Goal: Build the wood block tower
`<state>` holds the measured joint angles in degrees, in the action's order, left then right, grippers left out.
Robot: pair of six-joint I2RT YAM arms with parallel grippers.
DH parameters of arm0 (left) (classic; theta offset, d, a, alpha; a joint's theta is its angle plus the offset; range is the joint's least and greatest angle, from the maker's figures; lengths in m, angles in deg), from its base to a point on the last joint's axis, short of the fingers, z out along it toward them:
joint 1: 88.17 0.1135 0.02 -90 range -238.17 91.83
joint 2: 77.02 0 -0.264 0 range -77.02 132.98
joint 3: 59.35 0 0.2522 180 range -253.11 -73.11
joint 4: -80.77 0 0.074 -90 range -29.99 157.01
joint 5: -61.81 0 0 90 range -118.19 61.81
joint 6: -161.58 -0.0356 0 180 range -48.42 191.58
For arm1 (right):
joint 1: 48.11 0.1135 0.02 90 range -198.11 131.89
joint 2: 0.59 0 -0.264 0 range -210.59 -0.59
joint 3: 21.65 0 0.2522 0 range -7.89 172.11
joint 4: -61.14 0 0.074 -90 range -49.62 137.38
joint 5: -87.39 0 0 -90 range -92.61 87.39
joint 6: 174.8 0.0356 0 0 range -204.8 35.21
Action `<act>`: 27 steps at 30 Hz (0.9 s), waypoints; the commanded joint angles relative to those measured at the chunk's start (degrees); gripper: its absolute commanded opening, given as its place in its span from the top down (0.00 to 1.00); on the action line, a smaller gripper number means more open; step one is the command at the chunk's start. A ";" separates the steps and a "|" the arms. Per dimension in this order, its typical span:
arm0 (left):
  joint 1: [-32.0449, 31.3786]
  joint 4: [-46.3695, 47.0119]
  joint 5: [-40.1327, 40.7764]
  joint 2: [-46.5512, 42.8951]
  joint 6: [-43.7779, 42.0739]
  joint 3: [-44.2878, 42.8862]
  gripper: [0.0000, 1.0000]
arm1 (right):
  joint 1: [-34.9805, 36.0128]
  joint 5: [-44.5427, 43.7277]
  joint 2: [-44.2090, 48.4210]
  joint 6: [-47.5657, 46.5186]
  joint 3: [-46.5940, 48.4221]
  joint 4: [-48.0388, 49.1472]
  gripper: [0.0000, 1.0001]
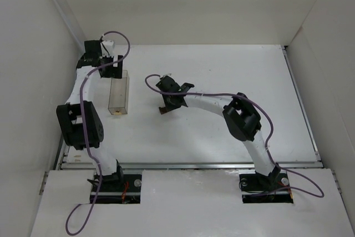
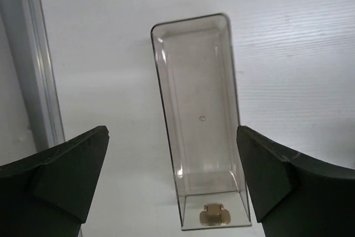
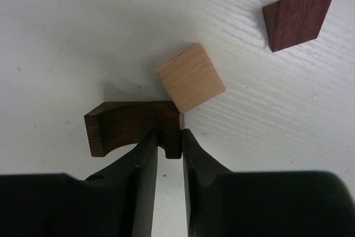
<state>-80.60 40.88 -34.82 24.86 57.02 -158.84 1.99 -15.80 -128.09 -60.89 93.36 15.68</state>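
Dark brown block [image 3: 130,123], near the table's [image 1: 222,81] middle, is clenched at one end by the right gripper [image 3: 169,148], its long axis crosswise to the jaws (pale tan cube [image 3: 190,77] touching just beyond). Left gripper [image 2: 172,131] hangs released near the left edge.

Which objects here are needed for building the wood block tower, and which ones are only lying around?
For the job: pale tan wooden cube, dark brown curved wooden block, maroon pointed wooden piece.
Lying about: clear rectangular plastic box.
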 commanded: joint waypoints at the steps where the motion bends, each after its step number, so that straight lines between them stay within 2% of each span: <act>1: -1.77 3.01 -3.72 -6.87 -5.11 2.40 0.00 | 0.34 -2.62 -1.17 0.01 1.58 -0.90 0.76; 2: -1.77 3.80 -6.87 -8.44 -5.82 2.94 0.00 | 0.34 -3.50 -1.17 0.01 1.58 -0.90 0.82; 3: -1.77 3.81 -8.55 -9.15 -7.65 2.94 0.00 | 0.34 -4.12 -0.56 0.01 1.58 -0.90 0.96; 4: -1.77 3.81 -10.05 -9.16 -8.71 3.46 0.00 | 0.34 -4.82 -0.55 0.01 0.80 -0.90 1.00; 7: -1.77 0.40 -16.03 -9.95 -14.84 1.72 0.00 | 0.34 -8.51 3.56 -4.99 -4.19 2.33 1.00; 9: -1.77 -2.16 -20.32 -9.95 -18.98 -2.32 0.00 | 0.34 -11.23 10.76 -10.76 -9.20 6.89 1.00; 11: -1.77 -6.97 -23.58 -9.95 -26.69 -7.66 0.00 | 0.34 -11.77 17.25 -15.18 -18.57 17.25 1.00; 12: -1.77 -8.74 -25.17 -9.95 -29.70 -9.61 0.00 | 0.34 -11.77 24.16 -17.64 -21.68 21.03 1.00; 13: -2.29 -12.16 -28.05 -9.95 -32.95 -13.11 0.00 | -0.27 -9.77 27.45 -22.53 -26.93 27.94 1.00; 15: -2.30 -14.99 -30.71 -9.95 -39.19 -16.19 0.00 | -1.06 -7.21 35.87 -27.57 -31.18 34.05 1.00; 17: -2.83 -17.97 -34.14 -10.56 -46.32 -18.41 0.00 | -1.94 -0.72 40.21 -35.39 -34.44 40.63 1.00; 19: -4.23 -21.23 -37.03 -10.57 -50.54 -21.13 0.00 | -3.35 5.07 44.33 -40.31 -36.30 42.59 1.00; 20: -5.10 -23.16 -40.96 -10.57 -54.39 -22.01 0.00 | -4.39 11.46 45.31 -45.03 -37.08 43.65 1.00; 22: -8.00 -30.01 -43.72 -9.87 -56.27 -24.99 0.00 | -6.16 16.77 47.94 -48.32 -38.67 45.58 1.00; 23: -11.49 -32.03 -45.64 -8.65 -56.27 -25.70 0.03 | -6.68 21.06 48.83 -51.64 -39.63 46.98 1.00; 26: -15.39 -37.67 -49.86 -7.41 -57.77 -25.71 0.12 | -7.22 26.71 51.99 -58.33 -43.94 52.70 1.00; 27: -16.96 -38.64 -52.84 -7.40 -58.46 -25.10 0.13 | -7.22 29.95 52.53 -63.31 -44.64 53.23 1.00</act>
<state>-94.47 11.90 -76.72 16.45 4.58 -182.84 -5.37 1.51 -76.66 -110.71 51.74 61.73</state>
